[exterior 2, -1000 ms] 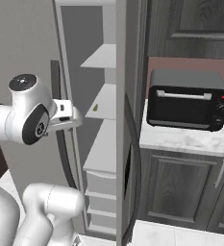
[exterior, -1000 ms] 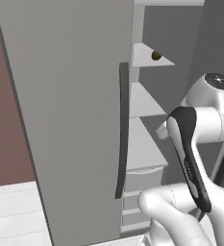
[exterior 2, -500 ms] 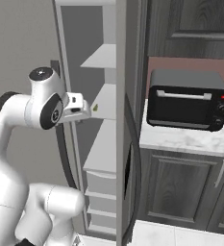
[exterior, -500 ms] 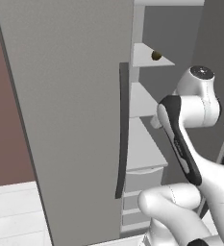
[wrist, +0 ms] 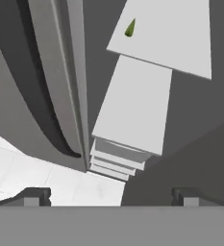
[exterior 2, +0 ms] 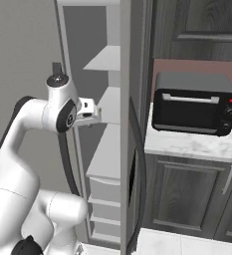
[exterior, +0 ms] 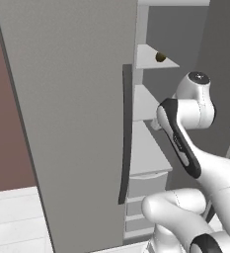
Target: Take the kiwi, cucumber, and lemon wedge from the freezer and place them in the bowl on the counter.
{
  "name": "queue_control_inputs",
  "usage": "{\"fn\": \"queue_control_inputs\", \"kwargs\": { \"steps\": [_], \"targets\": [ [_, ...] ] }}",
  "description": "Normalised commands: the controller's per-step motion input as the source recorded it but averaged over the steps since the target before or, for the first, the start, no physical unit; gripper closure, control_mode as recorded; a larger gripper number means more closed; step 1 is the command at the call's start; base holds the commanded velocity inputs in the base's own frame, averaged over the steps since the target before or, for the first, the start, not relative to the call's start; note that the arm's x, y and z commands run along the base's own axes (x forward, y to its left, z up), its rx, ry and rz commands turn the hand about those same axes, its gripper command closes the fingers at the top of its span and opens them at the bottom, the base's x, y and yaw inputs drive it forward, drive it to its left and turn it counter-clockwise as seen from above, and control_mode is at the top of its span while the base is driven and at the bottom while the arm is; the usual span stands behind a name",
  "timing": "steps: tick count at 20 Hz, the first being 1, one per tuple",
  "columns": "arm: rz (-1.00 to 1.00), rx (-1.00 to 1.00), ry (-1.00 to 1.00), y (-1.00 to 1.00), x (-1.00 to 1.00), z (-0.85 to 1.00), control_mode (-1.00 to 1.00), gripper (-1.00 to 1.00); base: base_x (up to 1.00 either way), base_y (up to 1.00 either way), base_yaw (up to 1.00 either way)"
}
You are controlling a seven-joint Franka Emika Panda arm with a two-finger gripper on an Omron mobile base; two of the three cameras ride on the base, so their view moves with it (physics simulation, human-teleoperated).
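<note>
- Left base view: looking past the closed door beside the open freezer, its dark handle on the front face. Spotting the kiwi resting alone near the front of an upper shelf, above the arm's bent wrist and well apart from it. Judging the kiwi as light, firm and round, so likely to roll or squirt out of a pinch; taking it across its middle, with the pads level, looks safest.
- Right base view: seeing the gripper reaching in between the open door and the freezer's wall, at the height of the middle shelves, touching nothing. Noting the black oven standing on the marble counter to the right, beyond the freezer's open door.
- Hand view: looking down along the gripper over the pale shelves and the drawers below. Finding the jaws spread fully apart, one tip at each lower corner, holding nothing. Picking out a small green piece near the front left corner of the nearest shelf; too small to call cucumber or lemon wedge.
- Judging either way: a cucumber piece being stiff, glossy and slick, best taken across its short width at mid-length; a wedge being soft, wet and easily crushed, wanting a gentle close on its flat faces.
- Reckoning the task as barely begun, with nothing lifted out yet and a climb to the upper shelf needed for the kiwi.
</note>
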Motion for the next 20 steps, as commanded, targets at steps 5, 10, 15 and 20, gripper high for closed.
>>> {"fn": "queue_control_inputs", "kwargs": {
  "steps": [5, 10, 15, 20],
  "targets": [
    [0.0, 0.17, -0.08, 0.0, 0.33, -0.02, -1.0, -1.0, 0.0, 0.0, 0.0],
    [-0.01, 0.16, -0.03, 0.0, 0.43, -0.04, -1.0, -1.0, 0.0, 0.0, 0.0],
    [-0.01, 0.07, 0.02, -0.02, 0.12, -0.02, -1.0, -1.0, 0.0, 0.0, 0.0],
    [0.0, 0.13, 0.0, 0.0, 0.35, -0.07, -1.0, -1.0, 0.0, 0.0, 0.0]
  ]
}}
